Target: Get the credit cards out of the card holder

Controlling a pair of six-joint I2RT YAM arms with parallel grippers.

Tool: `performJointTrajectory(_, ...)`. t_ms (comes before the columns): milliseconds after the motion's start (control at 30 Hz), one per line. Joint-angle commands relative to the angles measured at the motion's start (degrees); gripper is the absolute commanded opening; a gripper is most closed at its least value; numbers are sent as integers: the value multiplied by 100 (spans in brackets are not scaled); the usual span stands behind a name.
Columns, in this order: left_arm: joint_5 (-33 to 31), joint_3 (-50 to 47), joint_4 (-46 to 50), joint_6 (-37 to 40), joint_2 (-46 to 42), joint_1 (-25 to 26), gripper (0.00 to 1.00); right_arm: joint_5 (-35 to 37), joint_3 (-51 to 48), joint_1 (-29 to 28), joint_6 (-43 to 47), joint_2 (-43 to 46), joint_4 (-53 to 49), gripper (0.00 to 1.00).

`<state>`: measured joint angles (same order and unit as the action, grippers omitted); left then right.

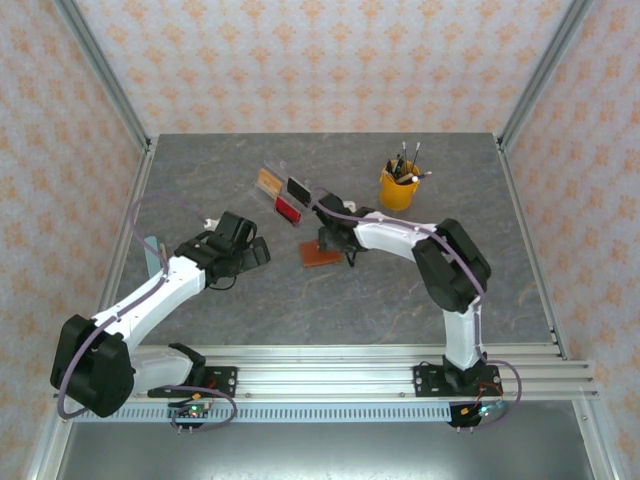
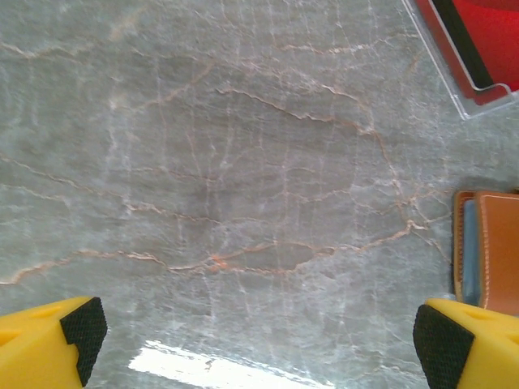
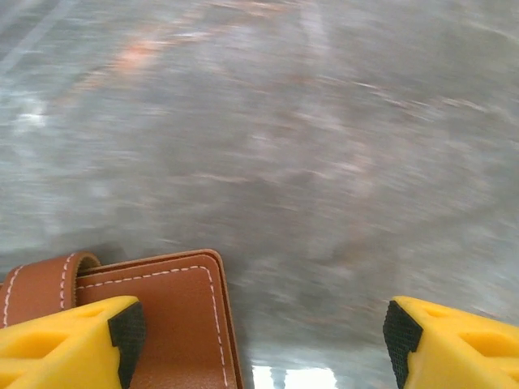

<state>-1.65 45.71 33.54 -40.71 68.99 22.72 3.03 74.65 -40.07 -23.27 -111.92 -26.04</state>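
The card holder point(image 1: 315, 257), a closed reddish-brown leather wallet with white stitching, lies flat near the middle of the table. My right gripper point(image 1: 335, 245) hovers just above its right end. In the right wrist view that gripper point(image 3: 261, 336) is open, with its left finger over the wallet's point(image 3: 174, 316) corner and its right finger over bare table. My left gripper point(image 1: 258, 250) is open to the wallet's left, apart from it. In the left wrist view the gripper point(image 2: 261, 336) has only table between its fingers, and the wallet's edge point(image 2: 496, 251) shows a pale blue-grey inner layer. The credit cards are in the clear acrylic stand.
A clear acrylic stand point(image 1: 290, 195) holding flat orange, black and red credit cards sits just behind the wallet; its red end point(image 2: 470, 49) shows in the left wrist view. A yellow cup of pens point(image 1: 398, 187) stands at the back right. Patterned walls enclose the table.
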Motion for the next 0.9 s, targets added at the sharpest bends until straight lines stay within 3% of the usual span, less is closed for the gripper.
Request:
performJointTrajectory(0,377,-167,-433,-420,-123,-40,100,-41,-614,174,-329,340,-179,79)
performJointTrajectory(167,754,-321,-757,-640,-138,-31,100,-1338,-641,431,116,765,222,79)
performJointTrajectory(333,998,-590,-1202,-964,-210,-5,100,-2329,-335,711,492,585,342,78)
performJointTrajectory(867,1272,-731,-1776,-1343,72,328,100,-2479,1154,773,1257,-709,-573,75)
